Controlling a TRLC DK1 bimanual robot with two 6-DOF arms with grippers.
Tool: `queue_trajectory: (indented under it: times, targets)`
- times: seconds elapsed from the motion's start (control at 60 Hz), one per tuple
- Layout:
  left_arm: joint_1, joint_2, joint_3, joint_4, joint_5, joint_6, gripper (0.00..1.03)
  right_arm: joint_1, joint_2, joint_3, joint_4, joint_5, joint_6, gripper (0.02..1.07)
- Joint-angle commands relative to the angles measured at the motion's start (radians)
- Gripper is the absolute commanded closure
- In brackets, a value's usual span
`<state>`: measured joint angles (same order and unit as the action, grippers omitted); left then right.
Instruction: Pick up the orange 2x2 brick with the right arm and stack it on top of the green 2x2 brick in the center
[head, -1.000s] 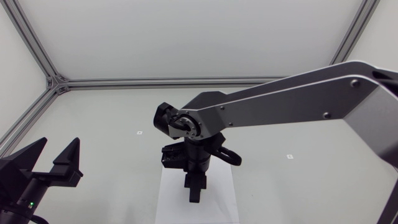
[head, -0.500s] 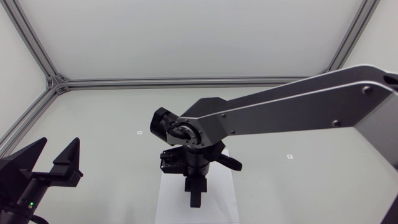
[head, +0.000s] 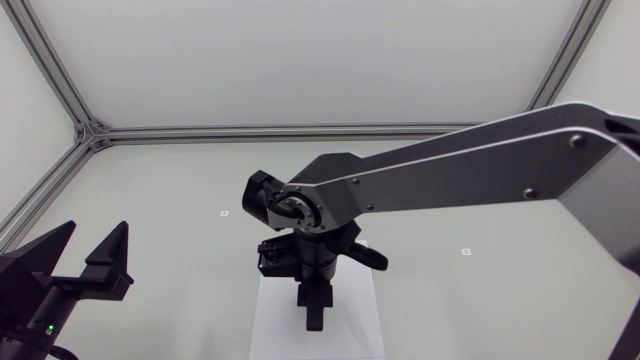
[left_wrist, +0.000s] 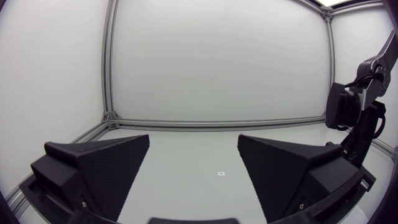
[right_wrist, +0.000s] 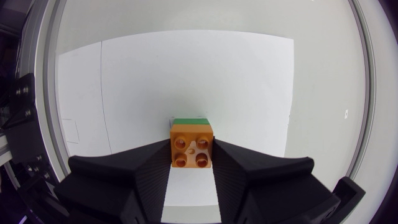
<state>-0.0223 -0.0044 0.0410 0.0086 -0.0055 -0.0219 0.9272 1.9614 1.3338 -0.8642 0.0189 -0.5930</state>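
Claw of right arm (right_wrist: 192, 154) tight around orange brick (right_wrist: 192, 143), green brick (right_wrist: 190, 121) just beyond.

Right arm (head: 450, 170) spanning the table from right edge to middle, right gripper (head: 313, 318) down over white sheet (head: 362, 322), fingers tight on both sides of orange brick (right_wrist: 192, 145), green brick (right_wrist: 191, 121) directly beyond, bare tabletop (head: 170, 200) between sheet and left gripper (head: 95, 240), left fingers wide apart.
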Motion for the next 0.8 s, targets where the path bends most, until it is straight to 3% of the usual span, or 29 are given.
queue_trajectory:
  times: [0.0,0.783]
  targets:
    - [0.002,-0.008,-0.041,-0.015,0.004,0.013,0.04,0.001,0.056,-0.045,-0.036,-0.027,-0.024,1.01]
    - [0.002,-0.008,-0.041,-0.015,0.004,0.013,0.04,0.019,0.050,-0.035,-0.033,-0.016,-0.062,1.01]
